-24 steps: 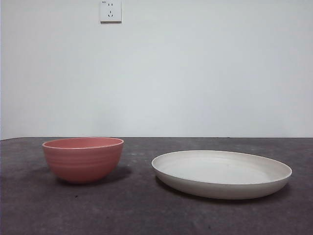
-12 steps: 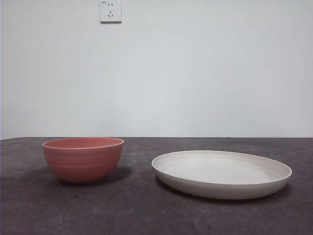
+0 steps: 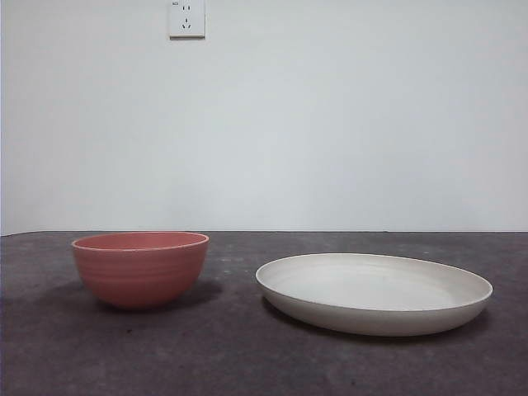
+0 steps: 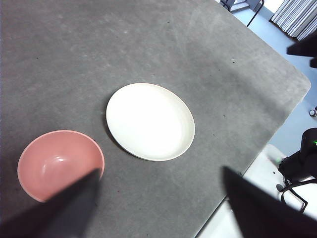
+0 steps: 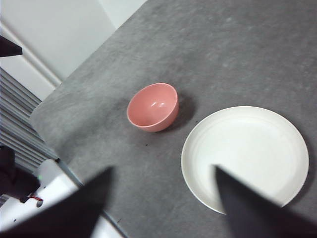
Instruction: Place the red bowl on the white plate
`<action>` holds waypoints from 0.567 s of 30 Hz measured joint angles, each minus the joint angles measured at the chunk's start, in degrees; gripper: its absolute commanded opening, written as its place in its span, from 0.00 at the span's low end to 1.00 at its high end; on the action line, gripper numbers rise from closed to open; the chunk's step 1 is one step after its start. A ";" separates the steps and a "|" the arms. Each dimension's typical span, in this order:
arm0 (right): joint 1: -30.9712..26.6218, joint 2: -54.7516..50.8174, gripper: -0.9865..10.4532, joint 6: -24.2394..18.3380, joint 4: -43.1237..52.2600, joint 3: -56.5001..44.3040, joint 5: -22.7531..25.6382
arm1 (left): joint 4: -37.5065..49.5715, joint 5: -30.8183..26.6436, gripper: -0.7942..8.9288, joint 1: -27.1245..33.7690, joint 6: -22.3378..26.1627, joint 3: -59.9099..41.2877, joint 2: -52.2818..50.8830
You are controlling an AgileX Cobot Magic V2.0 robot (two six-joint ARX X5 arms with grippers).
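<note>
The red bowl (image 3: 139,268) stands upright and empty on the dark grey table, at the left in the front view. The white plate (image 3: 373,292) lies empty to its right, a small gap between them. Neither gripper shows in the front view. In the left wrist view my left gripper (image 4: 158,208) is open, high above the table, with the bowl (image 4: 59,163) near one jaw and the plate (image 4: 150,121) further off. In the right wrist view my right gripper (image 5: 161,208) is open, high above the plate (image 5: 245,156), with the bowl (image 5: 152,106) beyond it.
The grey table (image 3: 231,355) ends at a white wall with a socket (image 3: 186,18). The wrist views show the table's edges (image 4: 277,109) and the arm bases beyond them (image 5: 29,193).
</note>
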 measured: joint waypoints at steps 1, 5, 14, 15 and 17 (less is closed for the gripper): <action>0.00 0.00 0.69 0.00 0.00 0.00 0.72 | 0.00 0.00 0.74 0.00 0.00 0.00 0.00; 0.00 0.00 0.71 0.20 0.00 0.00 2.23 | -0.04 0.00 0.83 0.00 0.17 0.02 0.04; 0.00 0.00 0.71 0.20 0.00 0.00 2.23 | -0.04 -0.83 0.82 0.00 0.17 0.02 1.68; 0.00 0.00 0.71 0.20 0.00 0.00 2.21 | -0.07 -1.46 0.82 0.00 0.17 0.02 2.08; 0.00 0.00 0.71 0.20 0.00 0.00 2.23 | -0.07 -4.13 0.82 0.00 0.17 0.02 3.26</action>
